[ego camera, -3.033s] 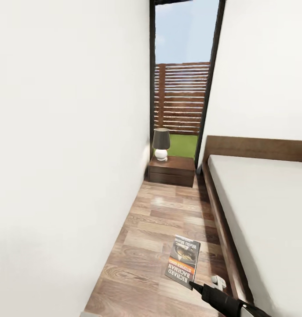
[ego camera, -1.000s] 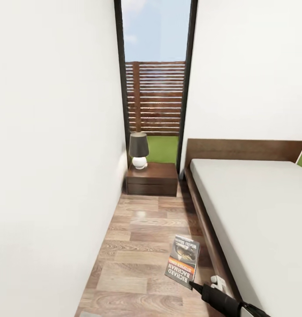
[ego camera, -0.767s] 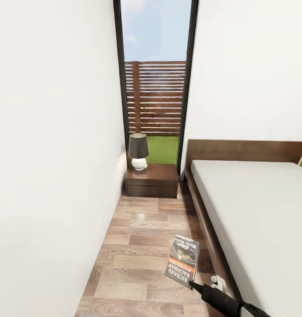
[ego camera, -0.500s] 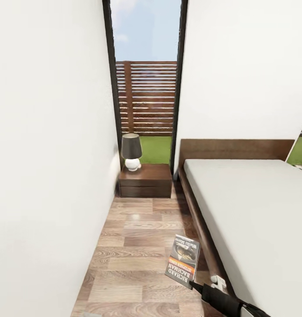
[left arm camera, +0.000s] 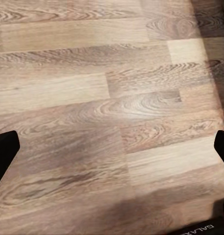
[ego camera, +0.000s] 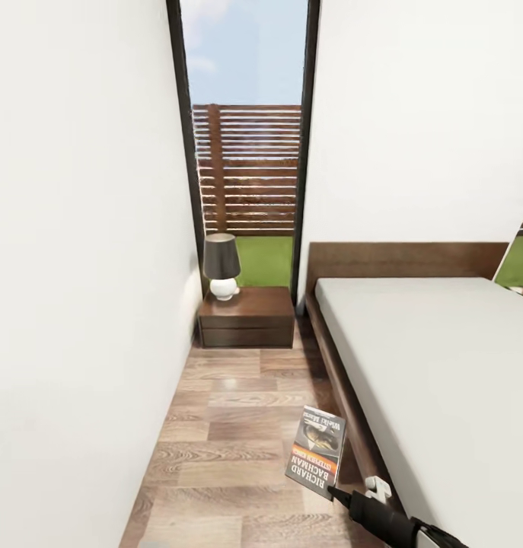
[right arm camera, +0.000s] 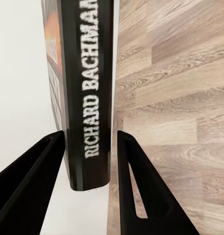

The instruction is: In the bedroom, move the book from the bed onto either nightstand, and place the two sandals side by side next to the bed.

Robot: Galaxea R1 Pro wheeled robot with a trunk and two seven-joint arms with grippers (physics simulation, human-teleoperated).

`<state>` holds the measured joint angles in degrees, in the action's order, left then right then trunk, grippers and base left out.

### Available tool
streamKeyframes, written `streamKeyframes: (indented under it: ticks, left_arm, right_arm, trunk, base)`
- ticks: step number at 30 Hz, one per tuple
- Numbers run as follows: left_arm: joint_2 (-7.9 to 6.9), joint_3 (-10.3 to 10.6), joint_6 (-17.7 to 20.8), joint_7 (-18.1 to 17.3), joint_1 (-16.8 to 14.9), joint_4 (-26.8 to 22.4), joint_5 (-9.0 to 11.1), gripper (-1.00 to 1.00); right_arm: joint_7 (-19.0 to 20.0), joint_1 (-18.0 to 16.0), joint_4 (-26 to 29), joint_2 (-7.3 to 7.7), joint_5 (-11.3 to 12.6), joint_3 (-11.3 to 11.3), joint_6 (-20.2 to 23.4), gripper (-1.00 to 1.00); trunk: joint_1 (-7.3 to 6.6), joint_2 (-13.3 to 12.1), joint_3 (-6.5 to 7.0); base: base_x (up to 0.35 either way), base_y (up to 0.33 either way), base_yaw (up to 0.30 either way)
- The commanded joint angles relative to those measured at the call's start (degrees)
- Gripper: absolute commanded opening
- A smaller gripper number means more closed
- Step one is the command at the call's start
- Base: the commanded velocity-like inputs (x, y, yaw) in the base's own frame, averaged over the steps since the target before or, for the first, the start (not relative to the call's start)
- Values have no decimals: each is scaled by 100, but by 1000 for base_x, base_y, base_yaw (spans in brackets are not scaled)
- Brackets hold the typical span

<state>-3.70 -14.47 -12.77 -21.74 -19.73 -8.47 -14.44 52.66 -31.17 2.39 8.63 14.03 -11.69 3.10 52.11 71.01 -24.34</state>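
item: book [ego camera: 316,453], thin stiff paperback, light and likely slick-covered, clenched at its spine end in my right gripper [right arm camera: 90,161] fingers above the floor [ego camera: 231,426] beside the bed [ego camera: 436,358], nightstand [ego camera: 247,316] ahead; left gripper [left arm camera: 112,156] fingers released.

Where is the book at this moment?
In the head view, the book is held in the right tool, above the wood floor beside the bed.

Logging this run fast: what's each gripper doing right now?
Left gripper: open, jaws wide apart above the wood floor, nothing between them.
Right gripper: shut on the book, held by its spine.
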Motion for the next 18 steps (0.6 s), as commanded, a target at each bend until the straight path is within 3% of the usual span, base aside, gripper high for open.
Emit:
streamKeyframes:
  ticks: [1, 18]
  left_arm:
    - [1, -49, -24, -19, -4, 4, -59, 100]
    - [1, -48, -24, -17, -4, 4, -60, 100]
  right_arm:
    - [18, -4, -3, 1, 40, -14, 33, -100]
    - [23, -6, -2, 0, 39, -16, 33, -100]
  trunk:
    - [3, 3, -6]
    - [3, 3, -6]
  base:
    - [275, 0, 0]
    - [274, 0, 4]
